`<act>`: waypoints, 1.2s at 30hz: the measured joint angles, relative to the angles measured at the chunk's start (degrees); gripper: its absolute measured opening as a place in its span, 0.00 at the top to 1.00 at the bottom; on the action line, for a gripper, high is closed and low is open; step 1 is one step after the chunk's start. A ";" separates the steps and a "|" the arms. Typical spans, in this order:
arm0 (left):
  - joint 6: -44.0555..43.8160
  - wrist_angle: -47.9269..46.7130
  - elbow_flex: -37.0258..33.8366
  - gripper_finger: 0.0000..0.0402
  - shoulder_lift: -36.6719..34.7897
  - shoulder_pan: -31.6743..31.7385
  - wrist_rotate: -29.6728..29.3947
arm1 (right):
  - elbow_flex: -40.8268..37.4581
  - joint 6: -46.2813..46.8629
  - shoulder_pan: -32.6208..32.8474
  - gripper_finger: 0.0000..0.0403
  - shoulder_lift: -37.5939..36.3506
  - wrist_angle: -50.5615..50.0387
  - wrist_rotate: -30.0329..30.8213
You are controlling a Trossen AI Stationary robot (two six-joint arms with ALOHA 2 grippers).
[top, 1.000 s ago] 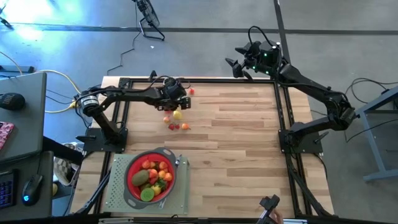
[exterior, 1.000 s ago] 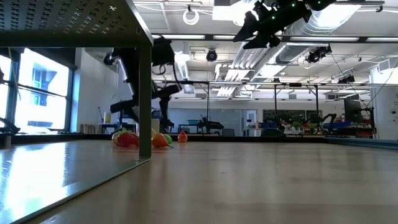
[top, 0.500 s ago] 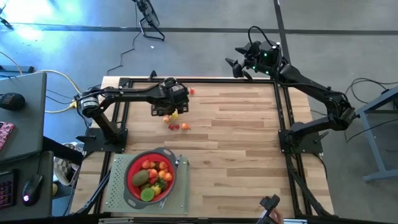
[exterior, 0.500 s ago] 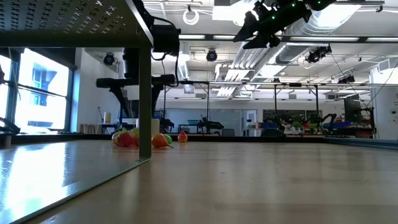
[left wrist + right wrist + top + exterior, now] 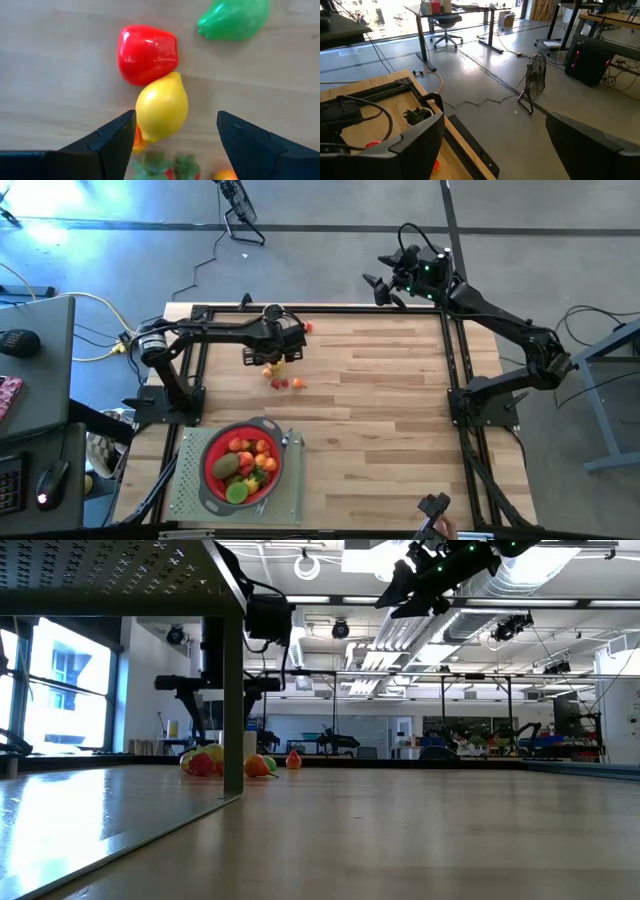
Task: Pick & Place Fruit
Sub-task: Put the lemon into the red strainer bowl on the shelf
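Several small toy fruits lie on the wooden table near its far left. In the left wrist view they are a yellow lemon, a red fruit touching it and a green one. My left gripper hovers open above them, pointing steeply down, with the lemon below the gap between its fingers. From above it shows over the same cluster. One red fruit lies apart by the far edge. My right gripper is raised and open beyond the table's far edge.
A red strainer bowl with a grey rim, holding several fruits, stands on a grey perforated tray at the near left. That tray's leg blocks part of the low view. Bare wood spreads across the table's middle and right.
My left gripper has risen a little above the fruit cluster and tipped from a slant to point more steeply down, drifting slightly toward the table's left. Its fingers stay open. My right arm has kept still.
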 joint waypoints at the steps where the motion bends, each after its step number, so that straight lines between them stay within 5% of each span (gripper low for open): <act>1: 0.56 0.05 0.00 0.32 0.57 0.00 -0.06 | 0.01 0.00 -0.01 0.15 0.00 0.00 0.00; 22: 3.37 0.44 0.00 0.32 4.35 0.76 -1.10 | -0.01 -0.20 0.00 0.15 -0.02 -1.27 0.24; 36: 6.40 4.30 0.02 0.32 6.77 0.72 3.49 | 0.01 -0.20 -0.02 0.15 -0.02 -1.38 0.44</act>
